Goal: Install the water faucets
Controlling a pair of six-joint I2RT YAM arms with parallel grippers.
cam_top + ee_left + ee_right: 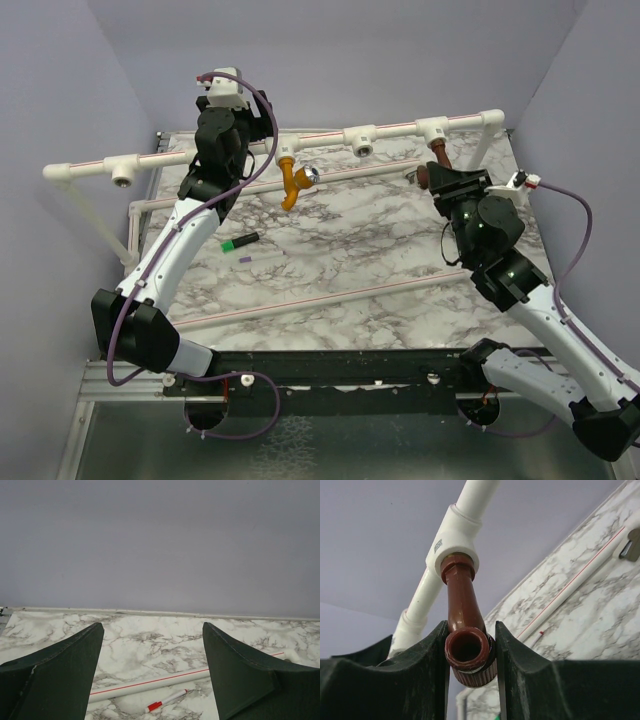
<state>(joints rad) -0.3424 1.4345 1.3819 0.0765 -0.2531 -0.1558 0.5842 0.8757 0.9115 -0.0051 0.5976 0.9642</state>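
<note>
At the far right of the white pipe rail (400,129), the right gripper (470,623) is closed on the reddish-brown faucet (464,600), its fingers pinching the spout's open mouth from both sides. The faucet's long axis runs away from the gripper and upward. Its hexagonal collar meets the socket of a T-fitting (454,536), but whether the thread is fully seated cannot be told. The right arm is plainly the nearer one, stretched forward with its wrist tipped up toward the rail. The orange-yellow faucet (291,182) hangs from a fitting further left, beside the left arm. The left gripper (152,627) stands wide open, holding nothing, facing the back wall above the marble table (150,645).
</note>
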